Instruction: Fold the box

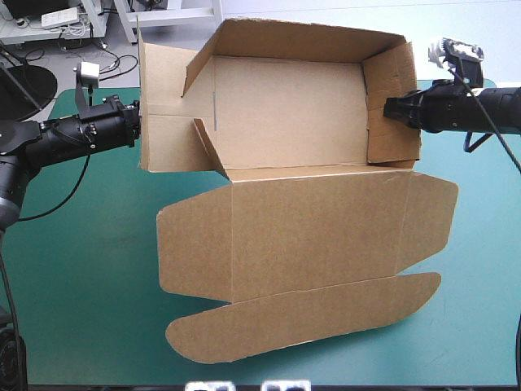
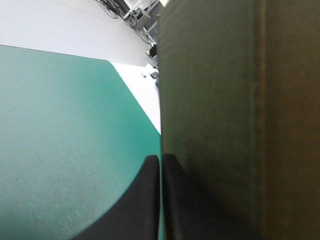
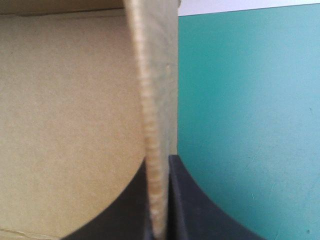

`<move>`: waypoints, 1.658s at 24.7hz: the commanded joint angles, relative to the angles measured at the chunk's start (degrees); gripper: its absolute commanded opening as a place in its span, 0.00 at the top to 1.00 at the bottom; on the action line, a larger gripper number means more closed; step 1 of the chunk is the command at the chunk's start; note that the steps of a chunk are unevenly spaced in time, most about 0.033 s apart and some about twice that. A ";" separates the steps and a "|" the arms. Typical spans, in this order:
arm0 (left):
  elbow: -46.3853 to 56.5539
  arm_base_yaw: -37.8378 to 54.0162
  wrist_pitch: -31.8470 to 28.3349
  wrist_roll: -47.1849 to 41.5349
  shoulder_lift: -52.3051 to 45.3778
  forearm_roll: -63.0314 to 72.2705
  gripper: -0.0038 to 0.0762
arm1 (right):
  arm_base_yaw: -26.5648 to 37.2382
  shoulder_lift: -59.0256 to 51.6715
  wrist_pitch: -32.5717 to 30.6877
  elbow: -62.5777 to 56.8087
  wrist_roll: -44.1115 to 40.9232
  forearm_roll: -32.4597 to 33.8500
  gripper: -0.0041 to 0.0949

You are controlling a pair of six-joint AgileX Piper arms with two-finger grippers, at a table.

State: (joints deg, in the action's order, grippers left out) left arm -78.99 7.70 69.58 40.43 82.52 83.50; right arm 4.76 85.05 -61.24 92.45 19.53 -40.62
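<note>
Left arm (image 1: 73, 134) reaching in level, jaws pinched tight, right arm (image 1: 468, 110) opposite, jaws likewise

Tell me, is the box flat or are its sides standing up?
Sides up, lid flat. The box has back and end walls raised; the right gripper pinches an end wall and the left gripper is shut against the outside of the other.

The high view looks forward and down from above and behind the robot, far enough back to take in most of the teal-green counter (image 1: 98, 269) and the whole box (image 1: 309, 236). The left wrist view looks along the left hand (image 2: 161, 160), very near one raised wall. The right wrist view looks along the right hand (image 3: 159, 167) at the opposite wall. All three share box and counter.
</note>
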 commanded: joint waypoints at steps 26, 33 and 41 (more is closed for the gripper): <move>-1.62 -5.05 4.32 -0.88 -4.68 -3.07 0.60 | -12.25 3.04 20.50 1.83 -6.08 4.11 0.96; -1.62 -5.05 4.32 -0.88 -4.68 -3.61 0.54 | -12.25 4.77 21.16 1.83 -6.64 3.82 0.96; -1.62 -5.05 -1.47 -0.88 -4.68 -11.66 0.54 | -16.18 4.90 21.71 1.83 -6.78 8.75 0.96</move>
State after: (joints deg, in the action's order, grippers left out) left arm -78.99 3.01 69.60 39.84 79.83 69.56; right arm -9.47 92.55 -42.92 92.45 13.73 -30.86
